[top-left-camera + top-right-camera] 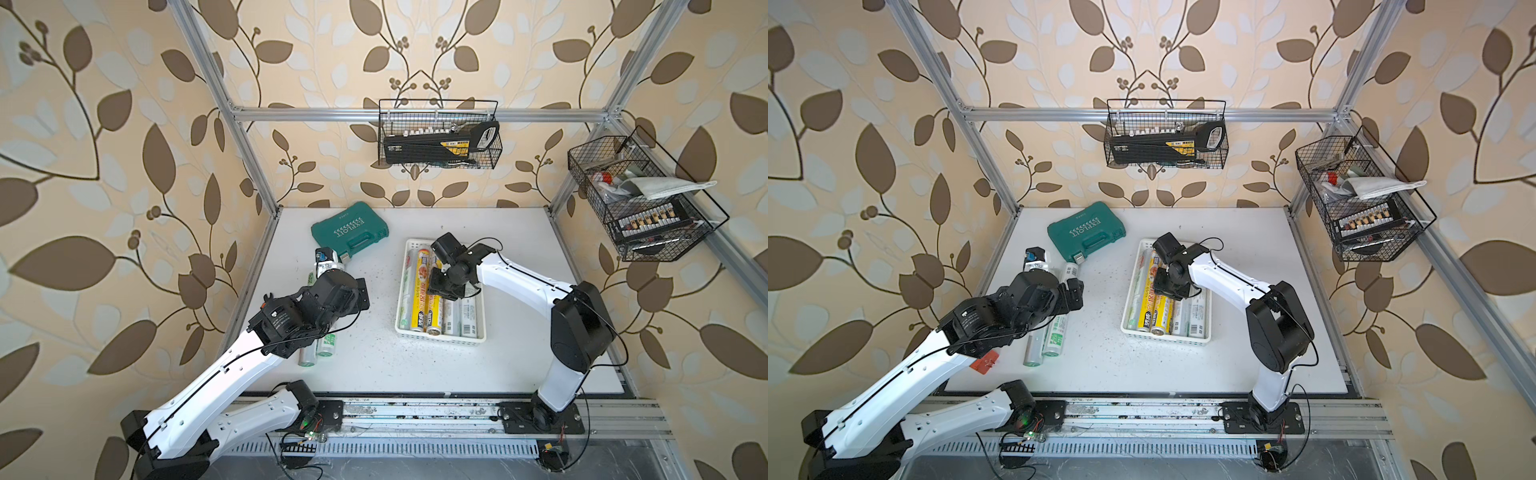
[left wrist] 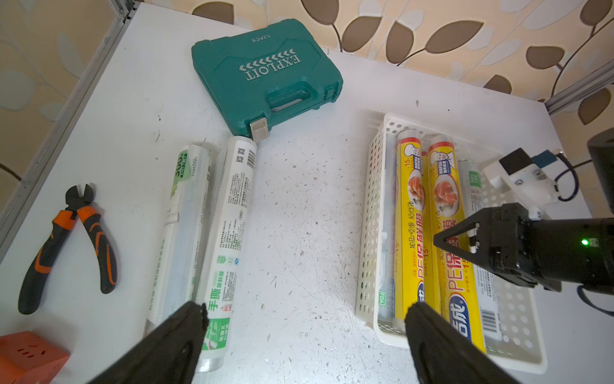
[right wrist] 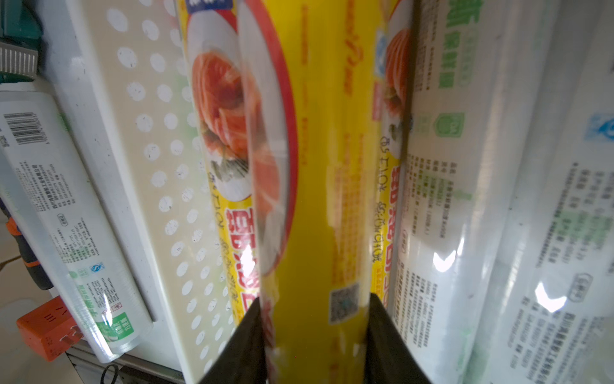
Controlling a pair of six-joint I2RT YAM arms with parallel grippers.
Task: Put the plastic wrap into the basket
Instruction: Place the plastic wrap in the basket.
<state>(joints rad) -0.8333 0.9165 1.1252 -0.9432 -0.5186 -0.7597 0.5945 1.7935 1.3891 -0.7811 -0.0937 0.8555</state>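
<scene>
Right wrist, yellow roll (image 3: 319, 199) clamped within tool (image 3: 315, 297)

Glossy film covers the long yellow plastic-wrap rolls (image 3: 319, 199) in the smooth white perforated plastic basket (image 2: 368, 206), the matt white worktop (image 2: 299, 216) is scuffed and speckled, and the teal moulded plastic tool case (image 2: 265, 73) looks finely matt.

Three yellow rolls (image 2: 410, 232), at least five silvery-white rolls (image 2: 229, 216), one white basket (image 2: 368, 216), two wire baskets (image 1: 440, 114).
</scene>
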